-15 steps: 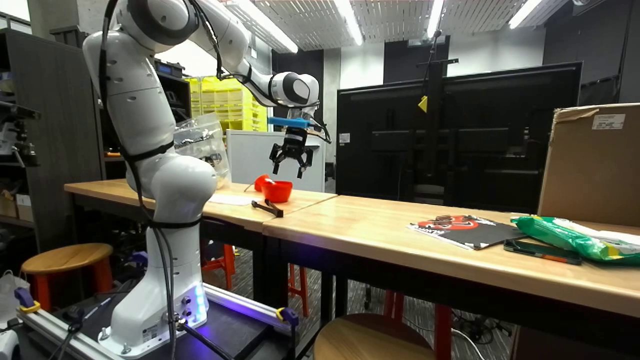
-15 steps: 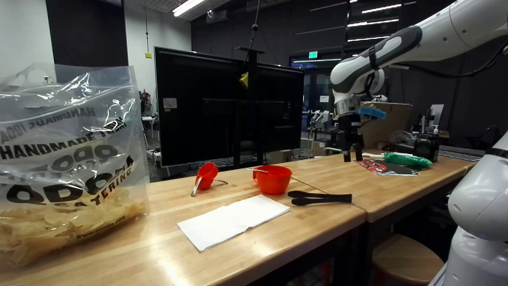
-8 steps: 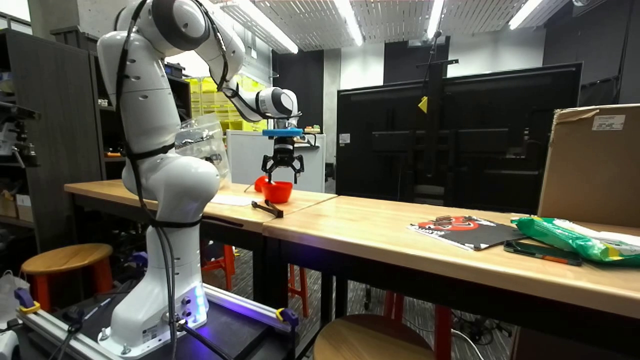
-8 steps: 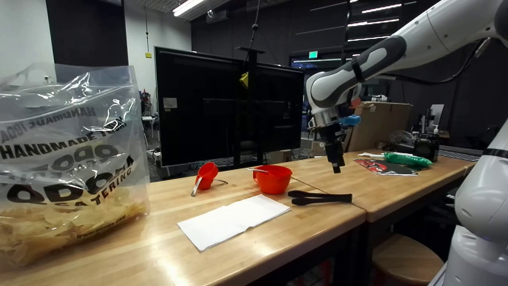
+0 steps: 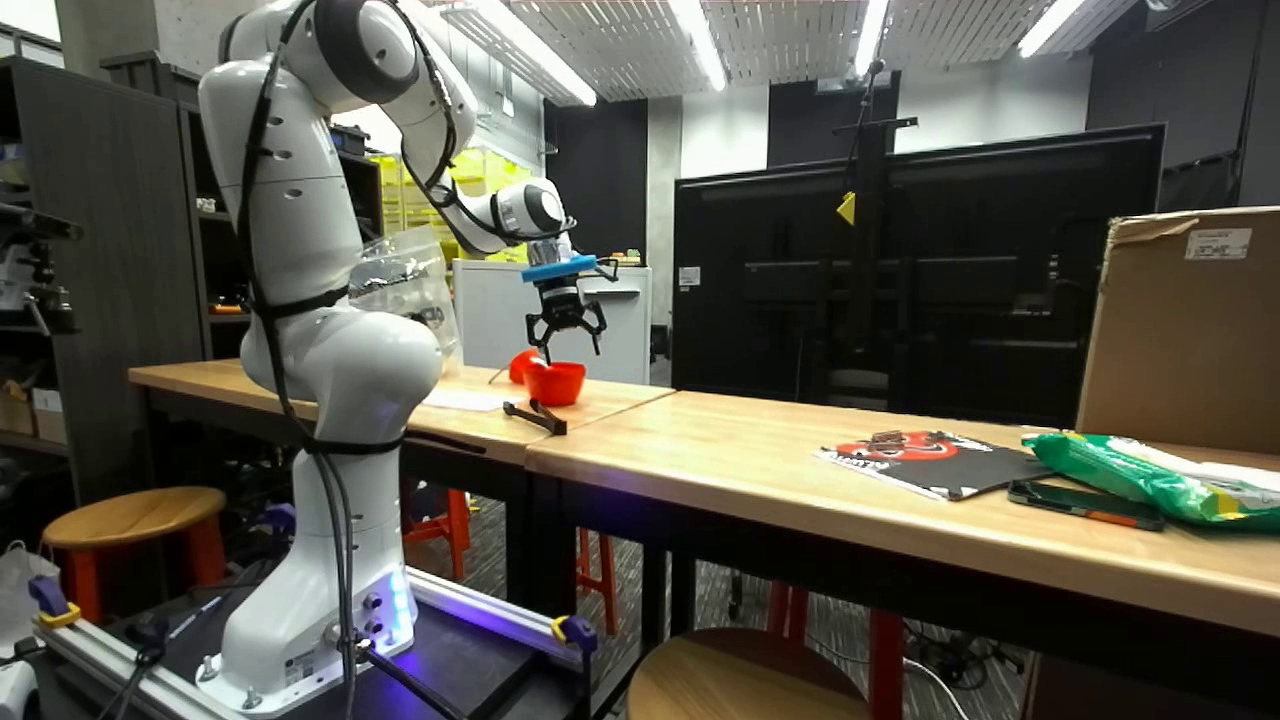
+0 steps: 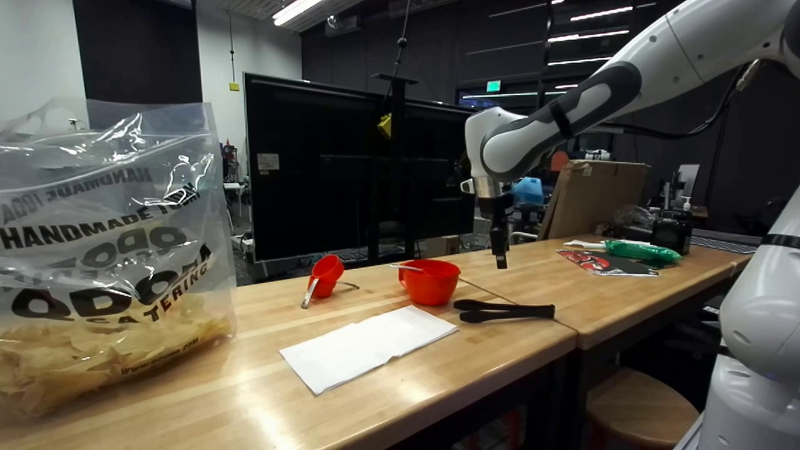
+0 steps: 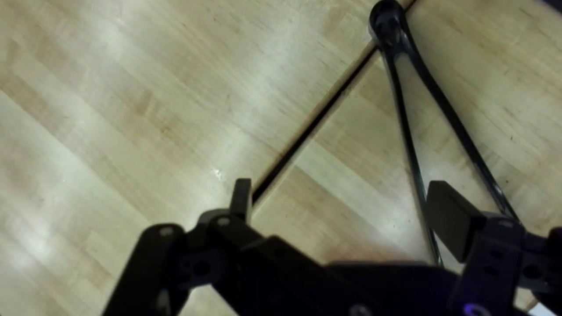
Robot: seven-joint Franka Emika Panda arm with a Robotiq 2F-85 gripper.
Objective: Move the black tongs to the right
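Note:
The black tongs (image 6: 537, 311) lie on the wooden table beside the red bowl, with their joined end by the table seam; they also show in an exterior view (image 5: 550, 422). In the wrist view the tongs (image 7: 450, 115) form a narrow V, their lower ends partly hidden behind a finger and the gripper body. My gripper (image 7: 342, 197) is open with nothing between its fingers. In both exterior views the gripper (image 5: 572, 353) (image 6: 501, 264) hangs above the table, slightly tilted, apart from the tongs.
A red bowl (image 6: 431, 284) with a utensil stands close to the tongs. A tipped red cup (image 6: 326, 276), a white napkin (image 6: 369, 350) and a bag of chips (image 6: 112, 250) lie further along. A magazine (image 5: 930, 460) and a green packet (image 5: 1130, 475) lie on the adjoining table.
In both exterior views my gripper has moved left. It came down at first, then tilted over the last half second. It stays open. The tongs have not moved.

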